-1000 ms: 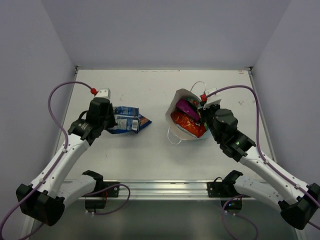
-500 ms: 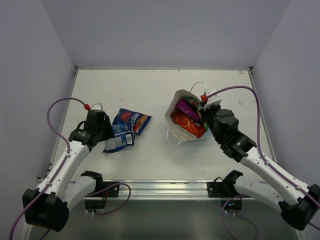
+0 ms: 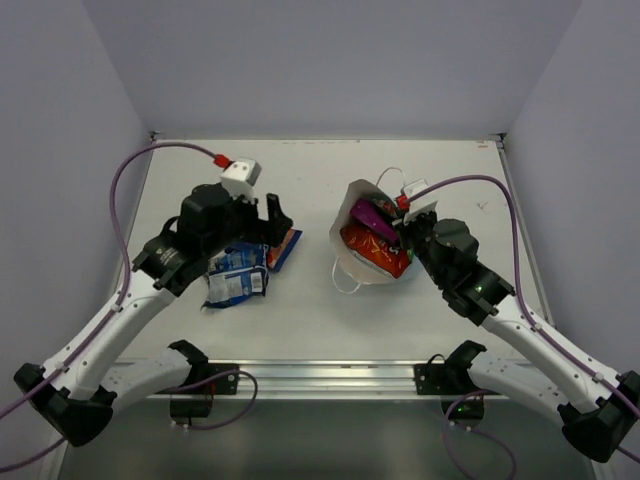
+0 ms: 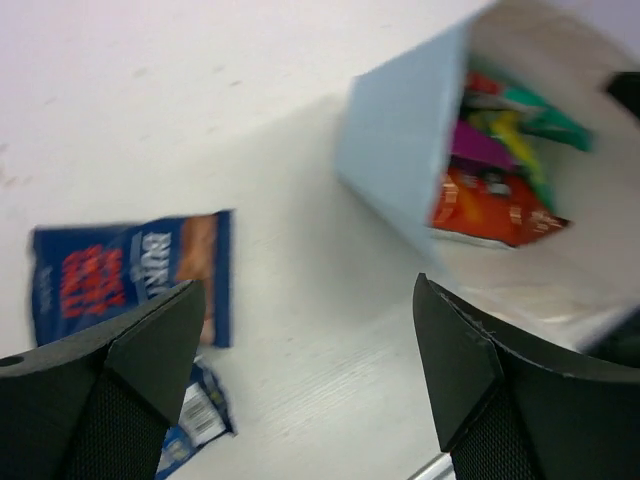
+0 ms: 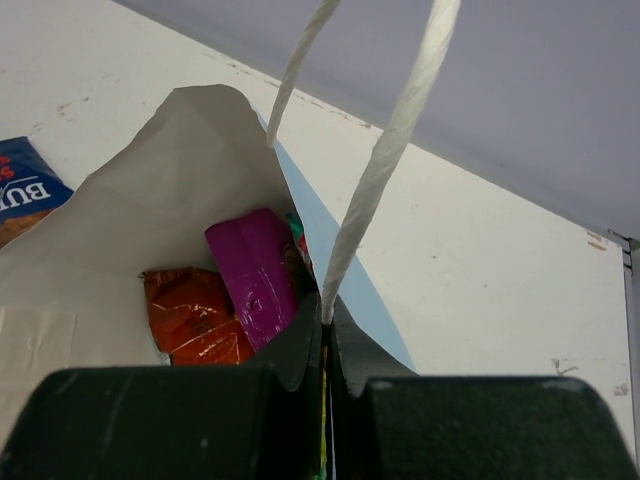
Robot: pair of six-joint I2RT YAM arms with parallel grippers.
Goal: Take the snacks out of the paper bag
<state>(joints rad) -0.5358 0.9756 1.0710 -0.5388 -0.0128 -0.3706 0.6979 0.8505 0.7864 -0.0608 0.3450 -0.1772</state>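
Broadly, the white surface (image 3: 320,175) carries everything, and from above the light blue paper bag (image 3: 347,215) sits at about 3 o'clock from its middle, mouth open toward 9 o'clock with the white inside showing. My right end effector (image 5: 326,345) is closed flat on the bag's rim, right where a white cord handle (image 5: 385,165) rises from the paper. My left end effector (image 4: 305,297) is spread wide with nothing between its fingers, hanging above the surface at about 9 o'clock, between the bag and the loose packets.

Inside the bag, an orange-red packet (image 3: 372,252) lies toward the 6 o'clock side and a magenta packet (image 3: 372,214) rests just beside it toward 12 o'clock; the blurred left wrist view hints at green and teal foil deeper in. Two snacks lie out on the surface, well apart from the bag: a dark blue and red packet (image 4: 130,275), and a blue-white packet (image 3: 235,278) touching it on its 7 o'clock side.
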